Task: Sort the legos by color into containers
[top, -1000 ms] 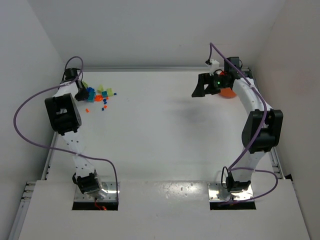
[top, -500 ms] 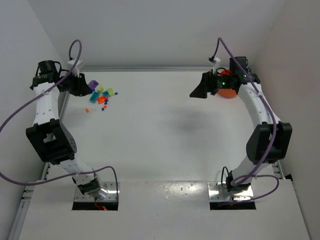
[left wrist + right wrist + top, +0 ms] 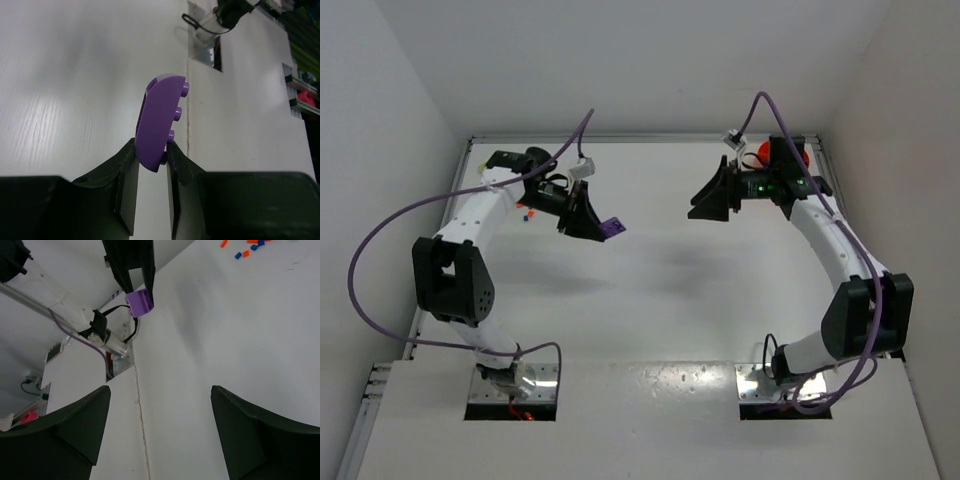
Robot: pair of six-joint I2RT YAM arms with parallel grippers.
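1. Here, above the white table [image 3: 650,300], the left gripper [image 3: 592,222] hangs in mid-air over the left-centre of the surface, its jaws pinching a purple brick [image 3: 613,228].
2. In the left wrist view, the purple brick [image 3: 160,122] stands on end between the two black fingers [image 3: 127,190]. Its lower end is clamped, its rounded end points away from the camera and three studs show along its right side.
3. The right gripper [image 3: 705,200] is raised over the right-centre of the table and faces the left arm. Its jaws are spread wide with nothing between them, as the right wrist view shows.
4. From the right wrist, the purple brick [image 3: 138,302] is seen well ahead of the right gripper [image 3: 160,415], clear of the table.
5. The orange bowl [image 3: 761,153] sits at the far right edge of the table, mostly hidden behind the right arm; its compartments cannot be made out.
6. A few small orange and blue bricks [image 3: 245,254] lie loose on the table at the far left, well apart from the bowl.
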